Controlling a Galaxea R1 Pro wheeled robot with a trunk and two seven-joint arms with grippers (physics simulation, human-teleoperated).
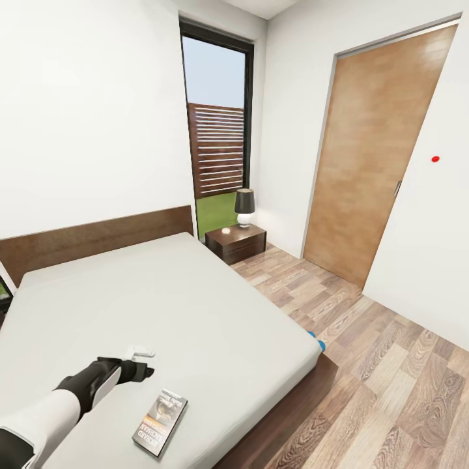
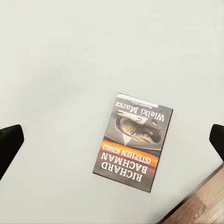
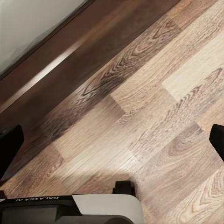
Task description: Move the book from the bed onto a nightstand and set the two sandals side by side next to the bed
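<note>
Below the left arm's fingers [image 1: 144, 363] the book [image 1: 160, 421] lies flat on the bed [image 1: 195, 306], near the foot-side edge, cover up. Left wrist view: book [image 2: 134, 142] sits between the two dark fingertips [image 2: 9, 144], offset toward one of them; the tips stand wide apart, nothing held. Right arm's fingers [image 3: 112, 140] hang over the plank floor [image 3: 163, 102] beside the dark bed frame [image 3: 56, 70], likewise spread and empty.

Step in hand, as judged: reaching to pick up the book. To do it well, centre the fingers over the cover, align them across the narrower dimension, and come down gently; a thin paperback lying flush on the mattress gives little edge to catch, so pressing slightly into the soft surface or working at the nearby mattress edge may help (risk: the cover skids instead of lifting).

Materials: mattress smooth, matte, pale grey-white; book thin, rectangular, glossy dark cover with orange band and white lettering. Frame and headboard plain dark brown wood. Nightstand [image 1: 236, 242], well beyond the fingers by the window, is boxy, glossy-topped, carrying a dark-shaded lamp [image 1: 245, 207]. A blue sliver at the bed's right-hand foot corner is likely a sandal [image 1: 315, 338].
</note>
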